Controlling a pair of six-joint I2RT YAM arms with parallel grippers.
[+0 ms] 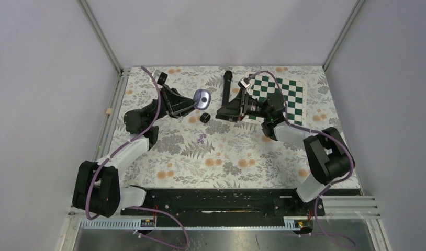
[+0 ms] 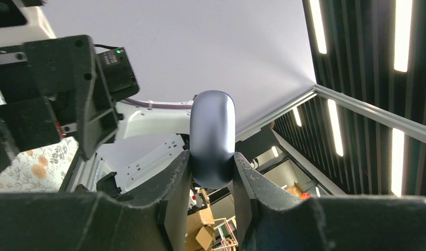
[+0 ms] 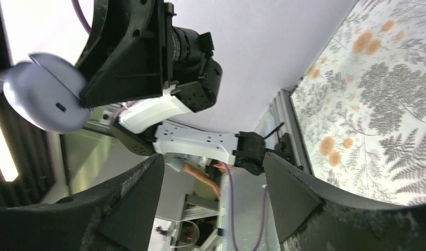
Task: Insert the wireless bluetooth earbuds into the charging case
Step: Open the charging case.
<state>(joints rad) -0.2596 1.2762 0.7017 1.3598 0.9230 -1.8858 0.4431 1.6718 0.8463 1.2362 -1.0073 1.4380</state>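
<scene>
My left gripper is shut on a pale purple charging case and holds it above the table at the back middle. In the left wrist view the case sits clamped between both fingers. The case also shows in the right wrist view, with a seam across it. Two tiny pale purple earbuds lie on the floral cloth in front of the case. My right gripper is open and empty, just right of the case; its jaws stand wide apart, pointing toward the left gripper.
A small black round object lies on the cloth between the two grippers. A long black microphone lies at the back, behind the right gripper. A green-and-white checkered mat lies at the back right. Enclosure walls surround the table.
</scene>
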